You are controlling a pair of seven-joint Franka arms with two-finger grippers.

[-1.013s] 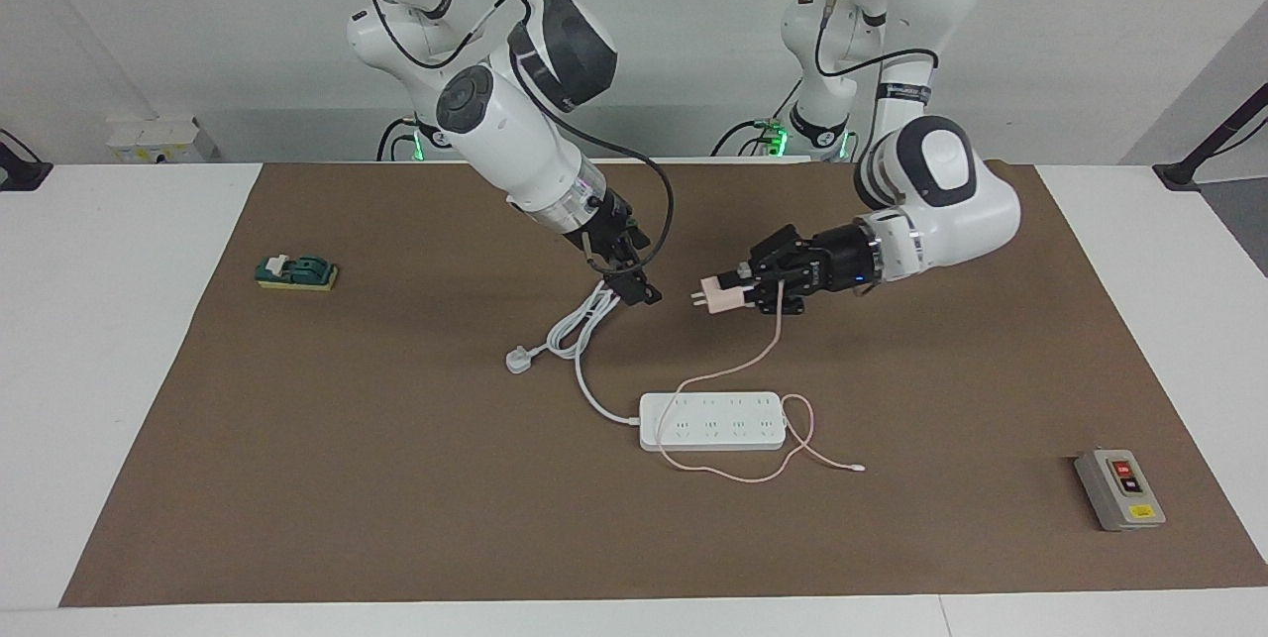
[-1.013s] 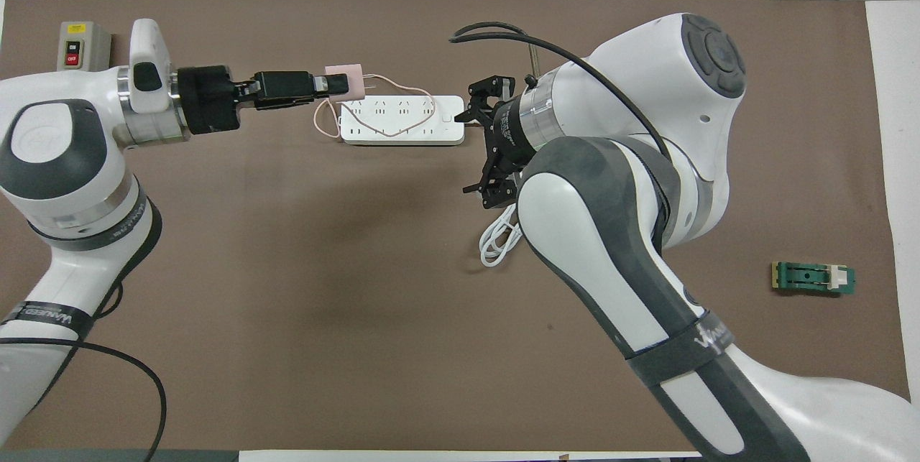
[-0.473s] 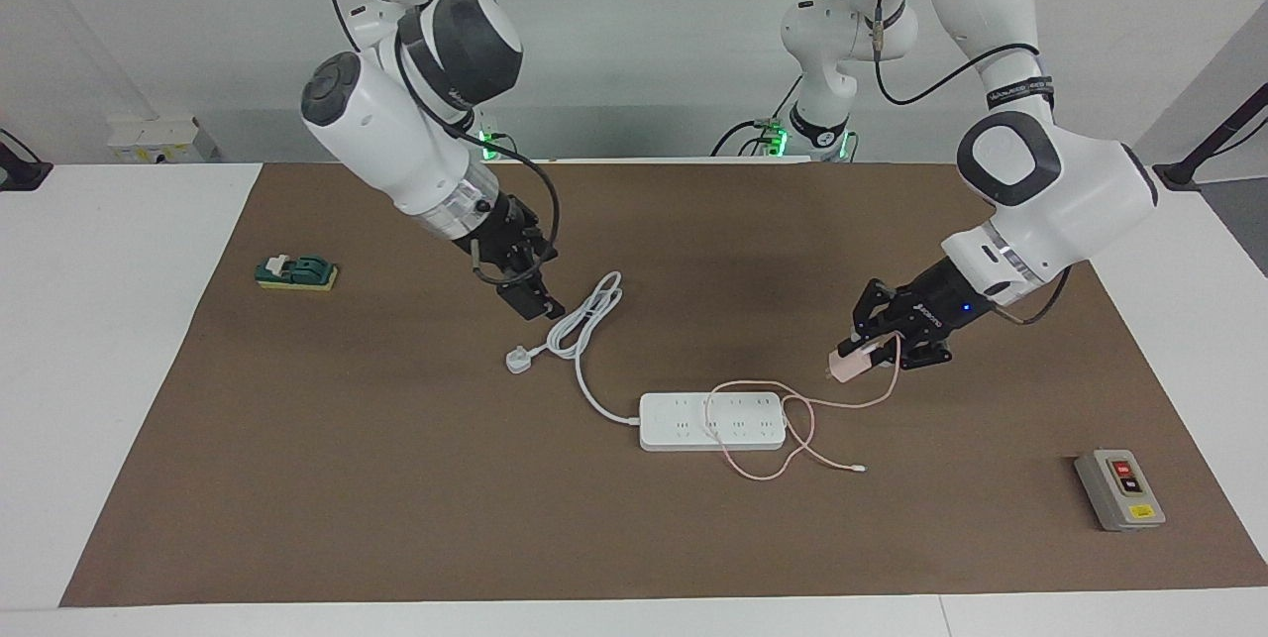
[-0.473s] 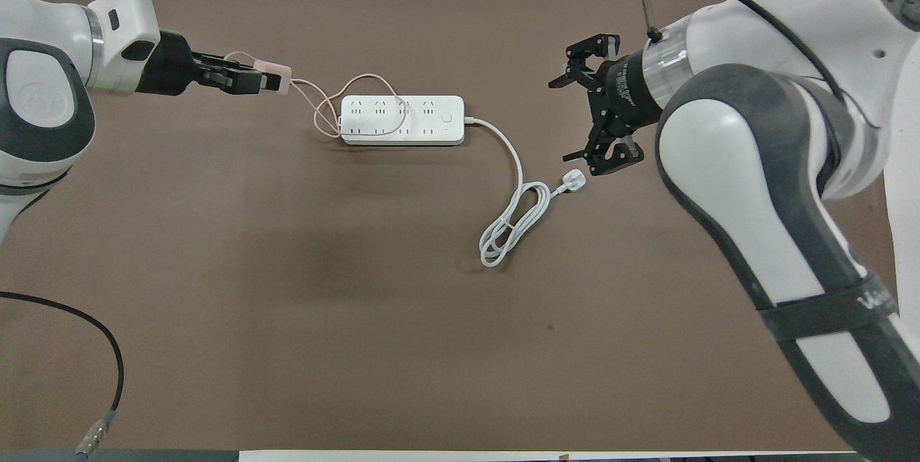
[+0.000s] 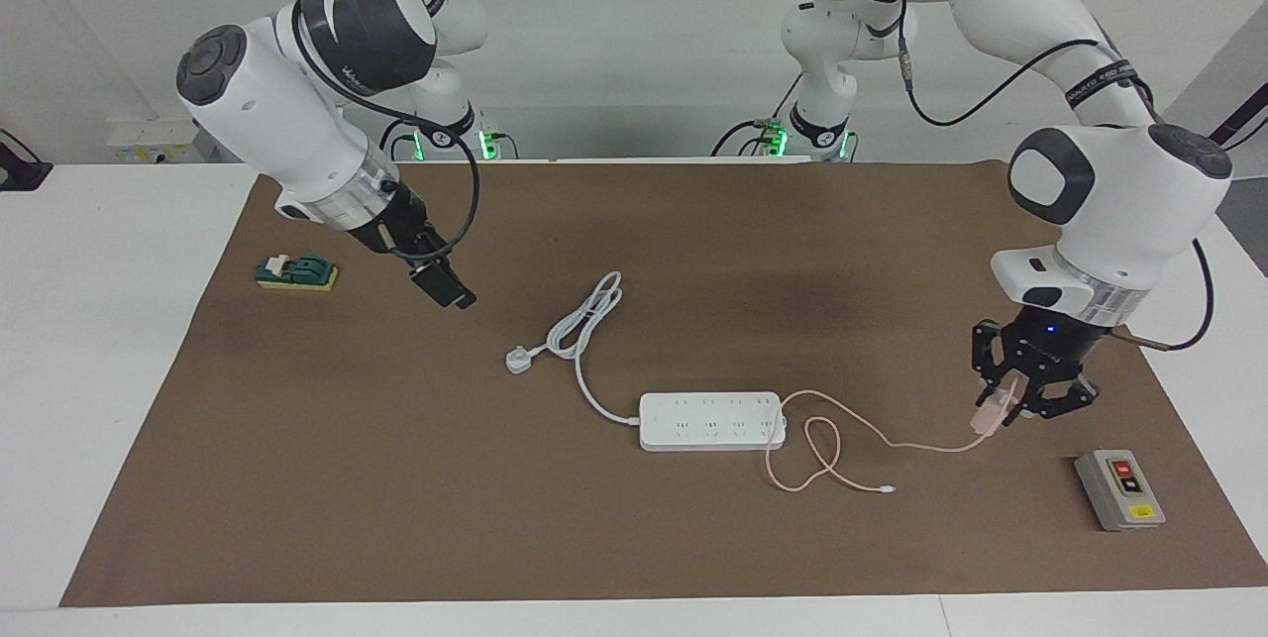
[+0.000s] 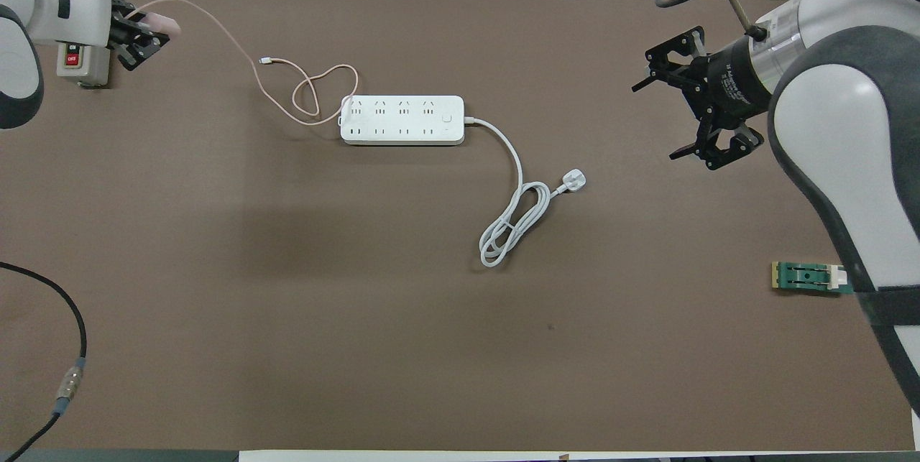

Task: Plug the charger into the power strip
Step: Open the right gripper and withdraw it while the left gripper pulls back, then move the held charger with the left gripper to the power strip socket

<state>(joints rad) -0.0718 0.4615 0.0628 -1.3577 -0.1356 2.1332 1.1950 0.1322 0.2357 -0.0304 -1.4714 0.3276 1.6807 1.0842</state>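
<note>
While the left gripper (image 5: 1001, 411) is clamped on the charger (image 5: 988, 414) up in the air over the mat near the grey switch box (image 5: 1119, 489), its pink cable (image 5: 832, 439) trails back to the power strip (image 5: 711, 421). Power strip sits mid-mat, nothing plugged in. Right gripper (image 5: 448, 286) hangs wide open, well apart from the strip.

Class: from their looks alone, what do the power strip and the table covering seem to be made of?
Power strip: probably hard plastic, white, smooth, with crisp moulded edges and sockets. Table covering: likely brown paper or thin felt, matt, flat, with a cut edge; which one is unclear.
</note>
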